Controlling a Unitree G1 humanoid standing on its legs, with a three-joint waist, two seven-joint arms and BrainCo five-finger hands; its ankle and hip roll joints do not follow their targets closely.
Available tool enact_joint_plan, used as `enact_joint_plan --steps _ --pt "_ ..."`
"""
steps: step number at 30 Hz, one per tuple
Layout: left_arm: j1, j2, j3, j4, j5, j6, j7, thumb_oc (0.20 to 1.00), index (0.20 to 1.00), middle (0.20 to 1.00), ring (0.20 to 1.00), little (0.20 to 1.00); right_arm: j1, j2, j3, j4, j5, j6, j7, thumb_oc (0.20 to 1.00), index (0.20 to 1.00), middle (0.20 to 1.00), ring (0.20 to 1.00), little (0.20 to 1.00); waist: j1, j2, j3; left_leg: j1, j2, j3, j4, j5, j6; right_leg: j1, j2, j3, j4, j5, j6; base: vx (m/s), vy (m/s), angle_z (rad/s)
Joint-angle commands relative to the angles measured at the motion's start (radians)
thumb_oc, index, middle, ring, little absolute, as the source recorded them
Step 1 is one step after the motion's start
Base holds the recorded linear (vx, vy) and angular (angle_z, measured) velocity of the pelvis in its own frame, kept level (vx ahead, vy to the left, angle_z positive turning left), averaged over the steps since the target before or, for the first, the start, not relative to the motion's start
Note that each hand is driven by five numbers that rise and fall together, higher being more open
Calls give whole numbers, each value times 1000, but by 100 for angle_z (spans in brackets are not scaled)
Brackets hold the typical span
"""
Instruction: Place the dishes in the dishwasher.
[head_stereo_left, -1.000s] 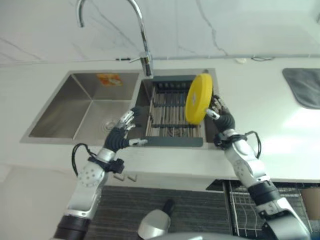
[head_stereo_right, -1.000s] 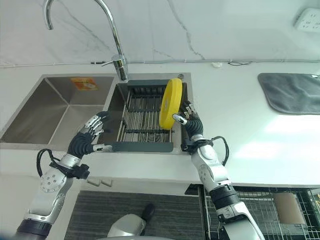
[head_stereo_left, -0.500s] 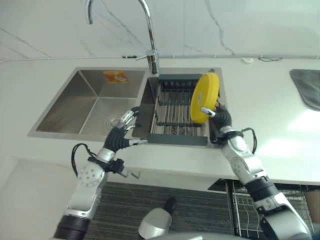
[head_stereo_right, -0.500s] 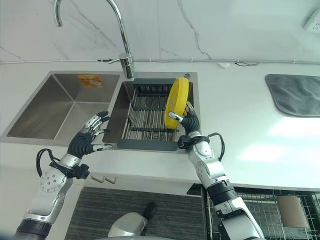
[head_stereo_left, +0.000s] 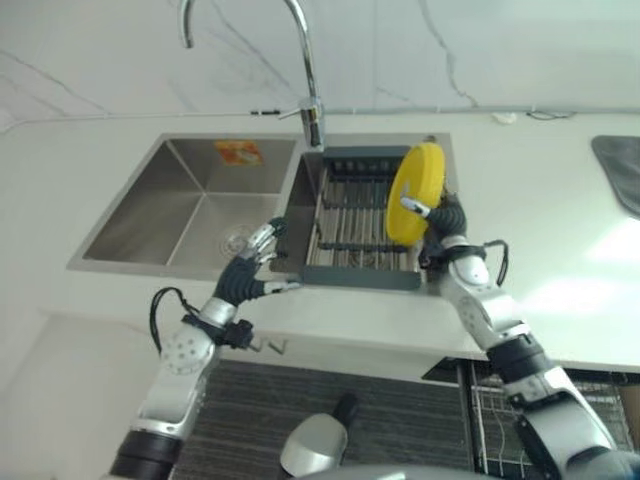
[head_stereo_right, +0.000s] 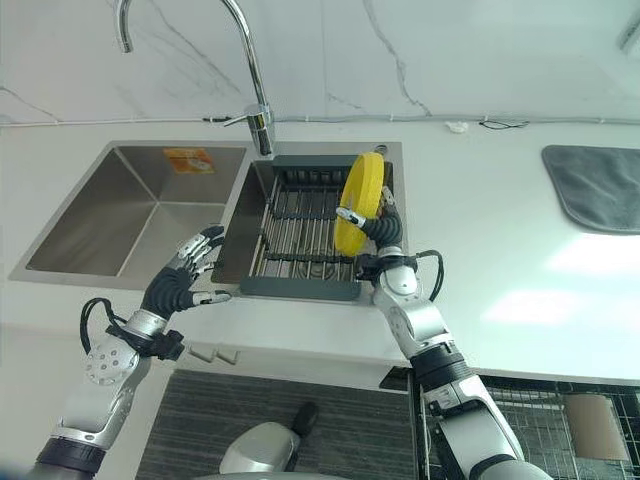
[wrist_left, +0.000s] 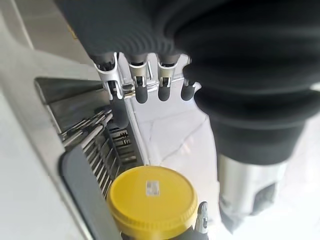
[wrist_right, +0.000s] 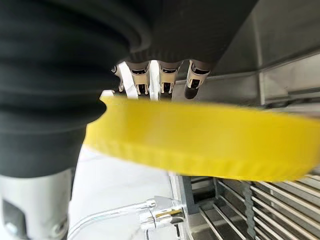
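Observation:
A round yellow plate (head_stereo_left: 415, 193) stands on edge above the right side of the dark drying rack (head_stereo_left: 350, 212) that sits in the sink's right basin. My right hand (head_stereo_right: 383, 228) is shut on the plate's lower rim, thumb in front and fingers behind; its wrist view has the yellow rim (wrist_right: 210, 137) crossing just under the fingers (wrist_right: 165, 72). Over the sink's front edge, by the rack's near left corner, my left hand (head_stereo_left: 250, 272) hovers with relaxed fingers and holds nothing. The plate (wrist_left: 152, 200) also appears past the left hand's fingers (wrist_left: 142, 85).
A tall curved faucet (head_stereo_left: 300, 60) rises behind the double steel sink (head_stereo_left: 180, 205), whose left basin has a drain. White counter (head_stereo_left: 540, 220) runs to the right, with a grey mat (head_stereo_right: 595, 185) at its far edge. A wire rack (head_stereo_right: 560, 415) shows below the counter at lower right.
The camera has shifted, so the whole scene sits further right. My right hand still holds the yellow plate upright over the rack; my left hand stays open at the sink's front edge.

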Motion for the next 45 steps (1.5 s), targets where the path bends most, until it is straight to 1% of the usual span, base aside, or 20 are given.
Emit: enact_joint_plan --steps 1,20,28,31,35,36,37,38,45 --pt "-27 54 -20 -29 11 -35 16 1000 1000 1000 1000 1000 -43 21 26 10 -30 -24 -34 1000 1000 1000 1000 1000 15 -12 -80 -61 49 50 -27 39 -19 -49 -13 49 166 -34 -37 0 0 0" --pt "-47 61 -39 -18 1 -37 12 1000 1000 1000 1000 1000 -92 34 44 85 -67 47 -90 1000 1000 1000 1000 1000 32 -12 -70 -59 40 40 -24 33 -20 -49 -20 35 181 -45 -38 0 0 0" --pt "-57 62 -49 -14 1 -47 14 1000 1000 1000 1000 1000 -105 37 45 115 -65 51 -123 1000 1000 1000 1000 1000 36 -11 -67 -60 39 33 -24 33 -21 -51 -21 33 185 -46 -38 0 0 0" --pt "-61 62 -55 -11 -6 -46 11 1000 1000 1000 1000 1000 -114 40 43 139 -68 30 -156 1000 1000 1000 1000 1000 38 -9 -67 -58 38 29 -26 34 -20 -51 -22 33 185 -46 -39 0 0 0" --pt "-64 60 -65 -15 -12 -47 4 1000 1000 1000 1000 1000 -129 46 37 147 -83 34 -172 1000 1000 1000 1000 1000 40 -4 -64 -59 38 27 -24 34 -21 -53 -24 32 188 -46 -40 -6 39 0" --pt "-71 58 -75 -15 -17 -48 10 1000 1000 1000 1000 1000 -138 49 39 153 -88 26 -188 482 482 482 482 482 40 -1 -62 -61 37 27 -23 34 -21 -54 -25 30 189 -47 -40 -26 69 1" --pt "-72 56 -78 -13 -17 -49 13 1000 1000 1000 1000 1000 -139 50 39 155 -94 18 -196 304 304 304 304 304 39 -1 -62 -60 36 27 -25 35 -21 -54 -25 30 188 -46 -40 -33 75 2" --pt "-72 56 -81 -12 -19 -50 17 1000 1000 1000 1000 1000 -137 51 38 150 -103 13 -207 200 200 200 200 200 39 -1 -62 -62 35 29 -24 35 -21 -54 -25 29 186 -46 -39 -31 58 4" --pt "-64 59 -85 -3 -33 -60 7 1000 1000 1000 1000 1000 -118 49 32 137 -120 -2 -224 200 200 200 200 200 39 -4 -64 -58 30 43 -27 31 -12 -50 -30 20 196 -50 -33 -9 19 1"
